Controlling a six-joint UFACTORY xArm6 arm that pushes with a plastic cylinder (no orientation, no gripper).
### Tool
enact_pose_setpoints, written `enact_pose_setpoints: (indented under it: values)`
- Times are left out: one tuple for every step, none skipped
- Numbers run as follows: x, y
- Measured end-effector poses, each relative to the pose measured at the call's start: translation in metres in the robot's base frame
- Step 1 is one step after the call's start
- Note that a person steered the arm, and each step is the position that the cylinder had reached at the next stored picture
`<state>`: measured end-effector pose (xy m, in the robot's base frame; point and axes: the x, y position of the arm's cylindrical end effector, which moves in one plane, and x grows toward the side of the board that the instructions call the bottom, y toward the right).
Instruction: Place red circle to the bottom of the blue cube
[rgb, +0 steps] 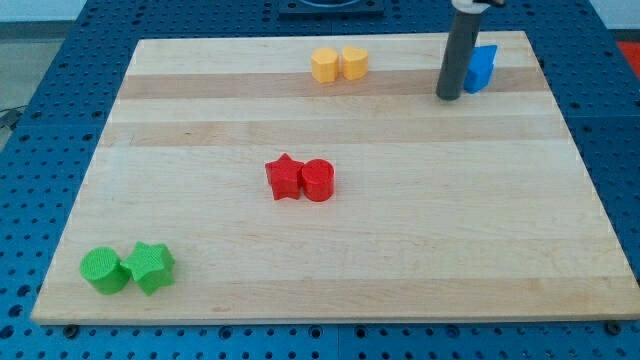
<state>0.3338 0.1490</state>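
The red circle lies near the middle of the wooden board, touching a red star on its left. The blue cube sits near the board's top right edge. My tip rests on the board just left of the blue cube, close to it or touching it, and far up and to the right of the red circle. The dark rod partly covers the cube's left side.
A yellow hexagon-like block and a second yellow block sit side by side at the top middle. A green circle and a green star sit at the bottom left corner.
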Motion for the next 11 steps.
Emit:
enact_pose_setpoints:
  values:
    - [0.033,-0.02]
    - [0.054,-0.035]
    - [0.061,-0.043]
    - [0.066,-0.046]
    - [0.069,-0.046]
    - [0.071,-0.046]
    - [0.072,-0.046]
    - [0.074,-0.05]
    - [0.076,-0.057]
    - [0.08,-0.073]
    - [0.081,-0.096]
